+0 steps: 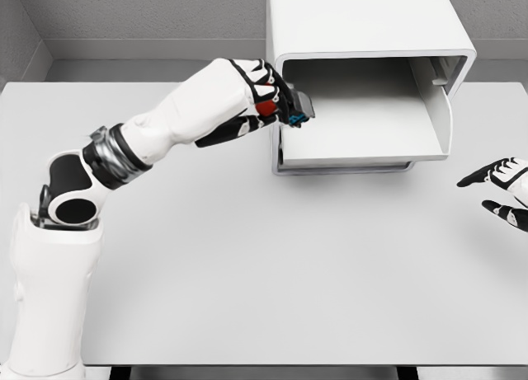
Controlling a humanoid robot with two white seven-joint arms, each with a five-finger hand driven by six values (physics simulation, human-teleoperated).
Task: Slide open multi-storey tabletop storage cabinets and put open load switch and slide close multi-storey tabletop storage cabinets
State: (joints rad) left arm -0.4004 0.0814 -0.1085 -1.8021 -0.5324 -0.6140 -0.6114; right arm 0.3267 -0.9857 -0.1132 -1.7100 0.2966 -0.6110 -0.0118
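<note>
A white tabletop storage cabinet (363, 25) stands at the back of the table, its drawer (371, 153) slid out toward me and showing a bare white floor. My left hand (276, 108) hovers at the drawer's left front corner, fingers curled on a small load switch (299, 108) with a grey body and red and blue parts. The switch sits just over the drawer's left edge. My right hand (503, 186) rests at the right edge of the view, to the right of the drawer, its fingers spread and holding nothing.
The cabinet stands on a white table (264, 281) whose front edge runs along the bottom of the view. Grey walls rise behind the cabinet. My left arm stretches diagonally from the lower left across the table's left half.
</note>
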